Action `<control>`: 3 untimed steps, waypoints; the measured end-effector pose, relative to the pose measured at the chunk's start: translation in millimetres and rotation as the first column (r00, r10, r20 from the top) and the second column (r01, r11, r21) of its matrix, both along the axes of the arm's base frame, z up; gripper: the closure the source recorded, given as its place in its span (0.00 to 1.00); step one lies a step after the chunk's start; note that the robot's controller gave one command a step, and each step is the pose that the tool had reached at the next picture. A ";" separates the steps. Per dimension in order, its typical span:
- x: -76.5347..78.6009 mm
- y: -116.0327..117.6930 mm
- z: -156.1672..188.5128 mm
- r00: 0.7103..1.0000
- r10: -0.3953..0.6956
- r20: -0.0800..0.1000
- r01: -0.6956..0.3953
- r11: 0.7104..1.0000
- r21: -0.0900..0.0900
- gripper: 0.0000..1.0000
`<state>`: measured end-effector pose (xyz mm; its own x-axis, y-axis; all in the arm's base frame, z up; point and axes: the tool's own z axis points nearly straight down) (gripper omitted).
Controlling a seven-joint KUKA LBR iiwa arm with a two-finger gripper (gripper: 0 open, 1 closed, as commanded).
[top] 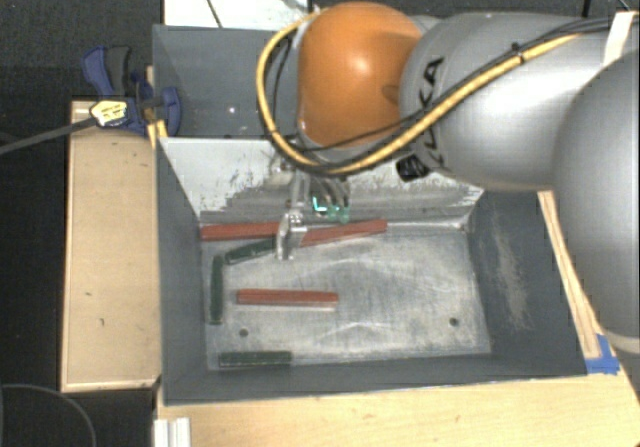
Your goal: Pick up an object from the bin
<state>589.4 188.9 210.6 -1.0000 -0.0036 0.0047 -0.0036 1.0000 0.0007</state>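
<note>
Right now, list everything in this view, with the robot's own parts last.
Back sticks: two, red-brown, lying along the foot of the bin's back wall, meeting near the gripper.
Middle stick: one, red-brown, mid-floor.
Green sticks: three, dark green. One lies tilted just left of the gripper, one along the left wall, one at the front left.
Bin: one, grey metal, scuffed floor.
Arm: one, silver, reaching in from the view's right.
Orange cover: one, on the wrist, with a yellow cable looped round it.
Gripper: one, metal, low over the back sticks.
</note>
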 end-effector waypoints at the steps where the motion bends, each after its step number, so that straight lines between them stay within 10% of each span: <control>1: 1.9 -0.9 4.6 1.000 -0.004 0.008 0.004 1.000 0.001 0.00; 2: -3.6 -10.5 -52.8 1.000 -0.001 0.013 0.001 1.000 0.003 0.00; 3: -29.9 16.3 -129.6 0.999 0.051 0.006 -0.051 0.999 0.001 1.00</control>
<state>559.5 205.2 81.0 -0.9985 -0.0548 -0.0014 -0.0548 0.9985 0.0014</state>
